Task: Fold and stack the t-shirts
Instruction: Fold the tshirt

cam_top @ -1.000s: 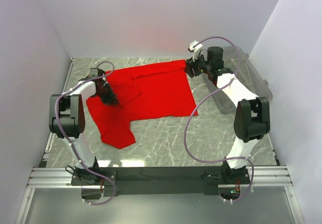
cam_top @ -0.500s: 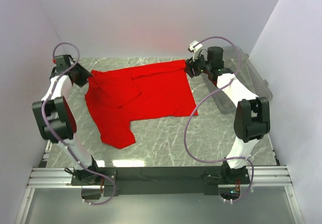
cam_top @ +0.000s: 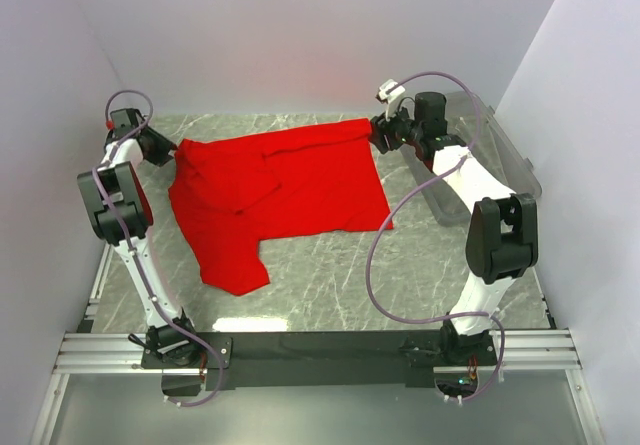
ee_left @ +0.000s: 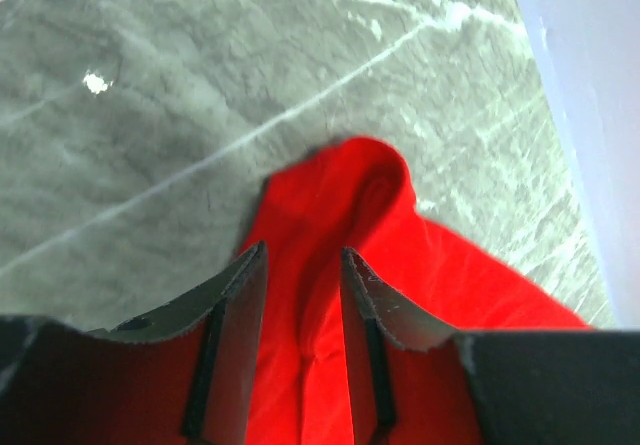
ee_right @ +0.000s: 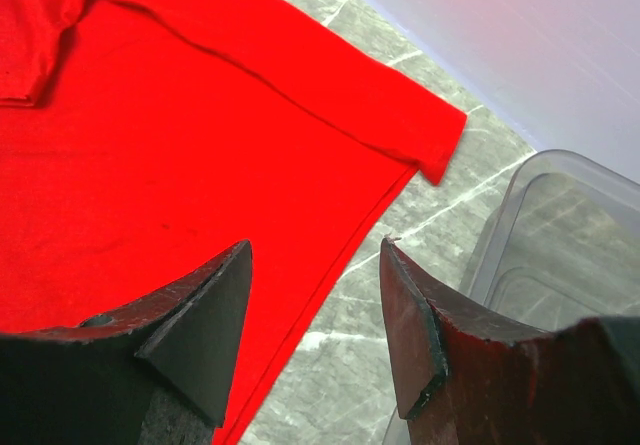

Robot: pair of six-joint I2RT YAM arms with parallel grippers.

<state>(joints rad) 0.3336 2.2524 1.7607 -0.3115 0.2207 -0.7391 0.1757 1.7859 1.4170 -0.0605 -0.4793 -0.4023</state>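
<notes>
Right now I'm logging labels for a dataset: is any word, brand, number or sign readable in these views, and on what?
None can be read.
The red t-shirt is plain, with no print or tag showing.
The clear bin and the table show no label or marking.

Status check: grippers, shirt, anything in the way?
Left gripper open, straddling left edge of red t-shirt. Right gripper open over its far right corner. Shirt spread out, not folded. Clear bin to the right, apart from cloth.

Left fingers narrowly apart, maybe gripping; right fingers spread wide.
</notes>
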